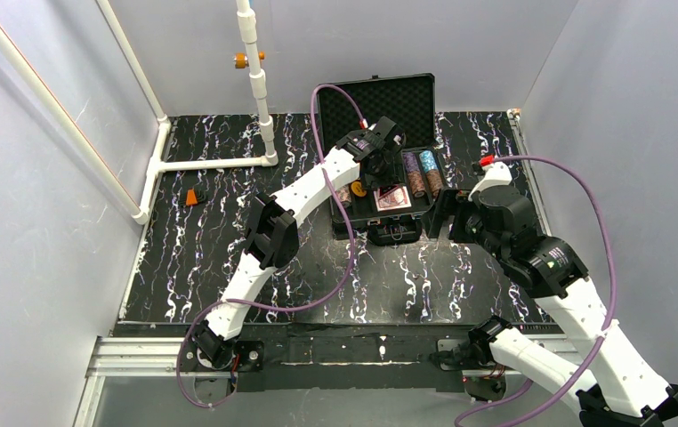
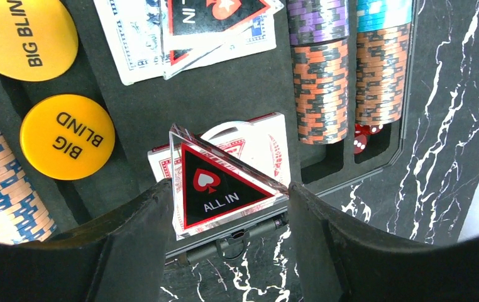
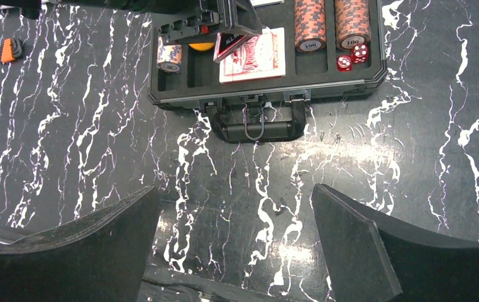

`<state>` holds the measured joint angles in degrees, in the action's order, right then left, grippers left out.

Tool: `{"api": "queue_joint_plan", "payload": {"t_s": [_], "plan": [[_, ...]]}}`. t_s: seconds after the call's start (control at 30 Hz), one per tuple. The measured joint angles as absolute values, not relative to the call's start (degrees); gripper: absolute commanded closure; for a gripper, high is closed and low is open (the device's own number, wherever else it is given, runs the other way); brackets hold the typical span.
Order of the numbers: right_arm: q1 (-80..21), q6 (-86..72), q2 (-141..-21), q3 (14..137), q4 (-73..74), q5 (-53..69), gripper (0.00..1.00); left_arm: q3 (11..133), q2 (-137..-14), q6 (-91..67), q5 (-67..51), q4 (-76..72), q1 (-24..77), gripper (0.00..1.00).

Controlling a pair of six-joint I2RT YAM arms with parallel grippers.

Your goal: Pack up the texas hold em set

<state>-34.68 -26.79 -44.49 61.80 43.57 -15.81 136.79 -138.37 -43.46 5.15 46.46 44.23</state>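
The black case [image 1: 407, 98] lies open at the back of the table, ribbed lid up. My left gripper [image 2: 227, 207] is shut on a red-black "ALL IN" triangle [image 2: 218, 182] and holds it over a card deck [image 2: 268, 141] in the case's near part. A second triangle [image 2: 212, 19] rests on the other deck [image 2: 136, 44]. Two orange discs [image 2: 67, 135] lie to the left. Brown chip stacks [image 2: 319, 88] fill the right slots and a blue-and-tan stack [image 2: 4, 189] the left. My right gripper [image 3: 234, 239] is open and empty over the table in front of the case [image 3: 268, 94].
Red dice [image 2: 363, 135] sit in a slot by the chip stacks. The case handle [image 3: 256, 126] points toward me. A small orange block with a black part [image 1: 197, 196] lies at the table's left. A white pipe frame [image 1: 260, 80] stands at the back left.
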Motion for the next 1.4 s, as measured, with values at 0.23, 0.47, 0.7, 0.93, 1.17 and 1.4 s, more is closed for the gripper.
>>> {"api": "queue_joint_plan", "payload": {"t_s": [0.23, 0.47, 0.7, 0.93, 1.17, 1.4], "plan": [[-34.7, -26.8, -44.6, 60.2, 43.6, -14.9, 0.02, 136.8, -138.5, -43.7, 3.4, 44.8, 44.2, 1.00], [-34.7, -26.8, -44.6, 60.1, 43.6, -14.8, 0.02, 136.8, -138.6, -44.4, 2.0, 43.5, 44.2, 1.00], [-34.7, -26.8, -44.2, 60.1, 43.6, -14.8, 0.02, 136.8, -139.5, -45.0, 1.2, 43.3, 44.2, 0.94], [-34.7, -26.8, -44.1, 60.1, 43.6, -14.8, 0.02, 136.8, -140.0, -45.1, 0.7, 42.3, 44.2, 0.76], [-34.7, -26.8, -43.7, 60.1, 43.6, -14.8, 0.02, 136.7, -140.0, -45.5, 0.6, 42.1, 44.2, 0.58], [-34.7, -26.8, -43.5, 60.1, 43.6, -14.8, 0.02, 136.2, -140.0, -46.2, 0.6, 41.1, 44.2, 0.45]]}}
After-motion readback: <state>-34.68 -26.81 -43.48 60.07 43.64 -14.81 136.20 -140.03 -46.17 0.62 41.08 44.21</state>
